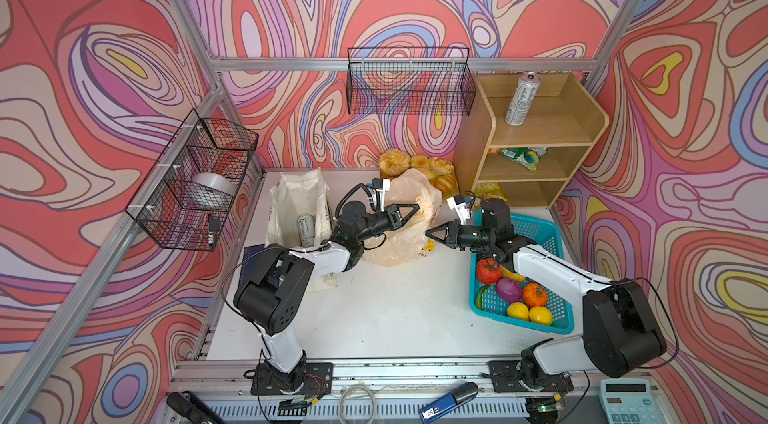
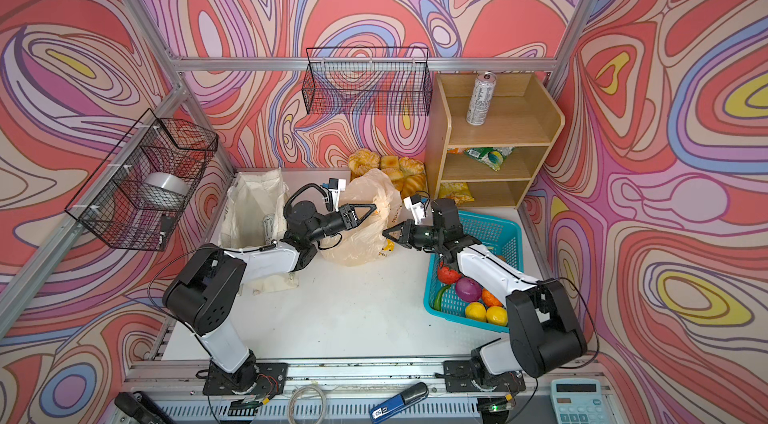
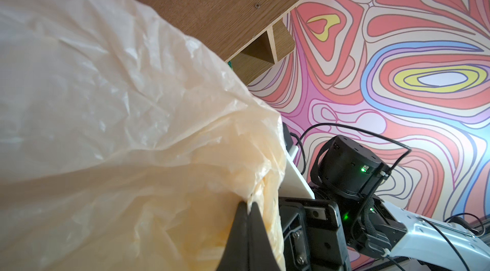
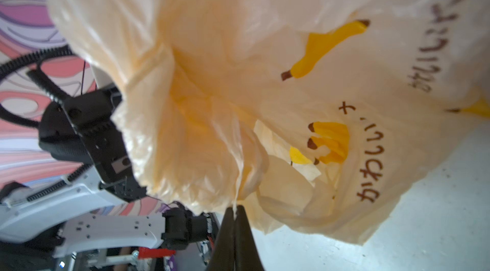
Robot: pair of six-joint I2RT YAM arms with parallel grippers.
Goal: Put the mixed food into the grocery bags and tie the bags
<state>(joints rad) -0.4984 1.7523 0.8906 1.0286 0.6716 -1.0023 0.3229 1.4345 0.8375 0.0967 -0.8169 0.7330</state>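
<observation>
Near the back of the white table (image 1: 395, 318), the cream plastic bag (image 1: 409, 231) with banana prints stands between the two arms, somewhat crumpled. The left gripper (image 1: 417, 207) is closed on the upper part of this bag; in the left wrist view its jaws meet and the thin film is pinched at their tip. The right gripper (image 1: 428, 234) is closed too, on the side of the bag that faces the teal basket (image 1: 540, 235); in the right wrist view a narrow strip of film goes in between its jaws. Just beside the plastic bag, on the left in both top views, stands the cloth bag (image 1: 295, 195), open, with a drink can (image 1: 306, 229) upright inside. A second can (image 1: 521, 100) stands on top of the wooden shelf (image 1: 469, 139), and a snack packet (image 1: 523, 156) lies on its middle level. Two lemons (image 1: 528, 313) lie in the basket, at its near corner.
</observation>
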